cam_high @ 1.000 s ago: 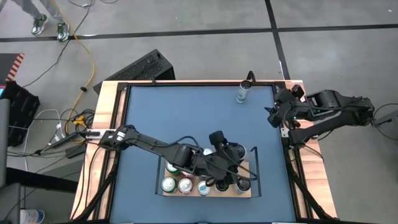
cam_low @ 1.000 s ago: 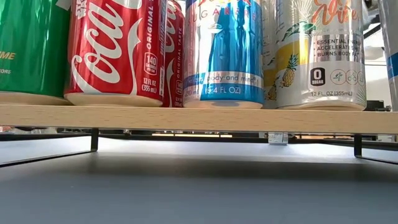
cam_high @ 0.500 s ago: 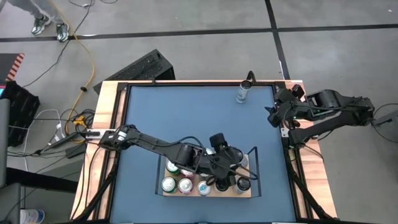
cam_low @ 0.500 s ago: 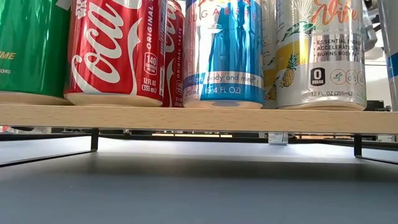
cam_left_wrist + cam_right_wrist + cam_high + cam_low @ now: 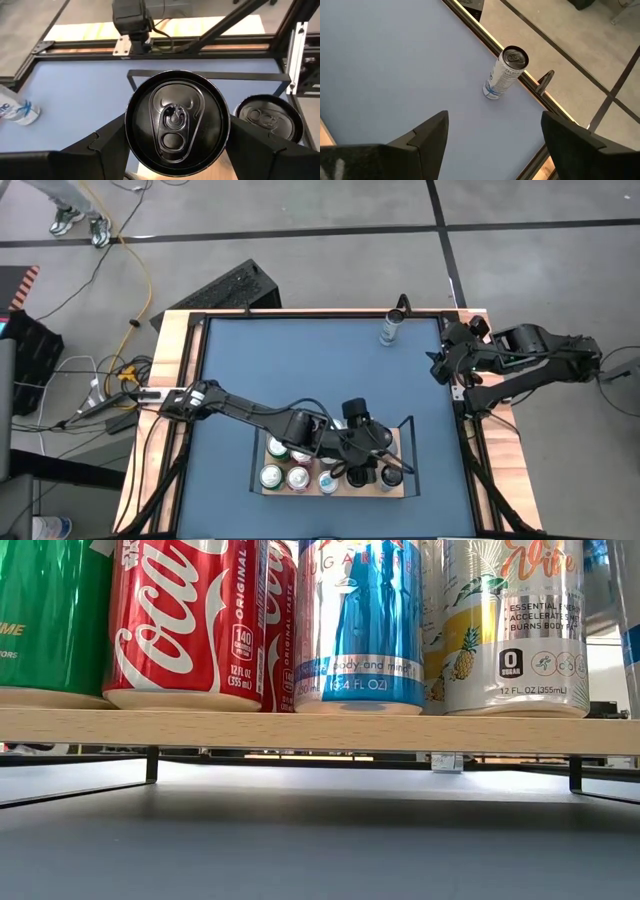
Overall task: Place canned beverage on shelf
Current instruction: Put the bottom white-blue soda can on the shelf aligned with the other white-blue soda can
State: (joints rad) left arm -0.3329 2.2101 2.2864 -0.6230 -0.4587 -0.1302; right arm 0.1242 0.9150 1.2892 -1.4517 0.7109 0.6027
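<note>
The left gripper [image 5: 368, 457] is stretched out over the shelf [image 5: 404, 489] near the table's front edge, and its fingers [image 5: 102, 145] are clamped on either side of a black-topped can [image 5: 177, 121], holding it upright above the board. From overhead the arm covers that can almost completely, so I cannot tell whether its base touches the wood. Just beside it stands another dark-lidded can [image 5: 268, 117], partly cut off by the other finger.

From table height the shelf's wooden edge [image 5: 320, 729] fills the width, with a red cola can [image 5: 185, 620], a blue can [image 5: 360, 625] and a pale pineapple-print can [image 5: 515, 630] all cropped at the top; a green can [image 5: 45, 620] is cut at the side.

The right gripper [image 5: 492, 132] waits at the table's far right edge, fingers spread wide and empty, facing 1 lone slim can [image 5: 504, 72] by the back rail.
</note>
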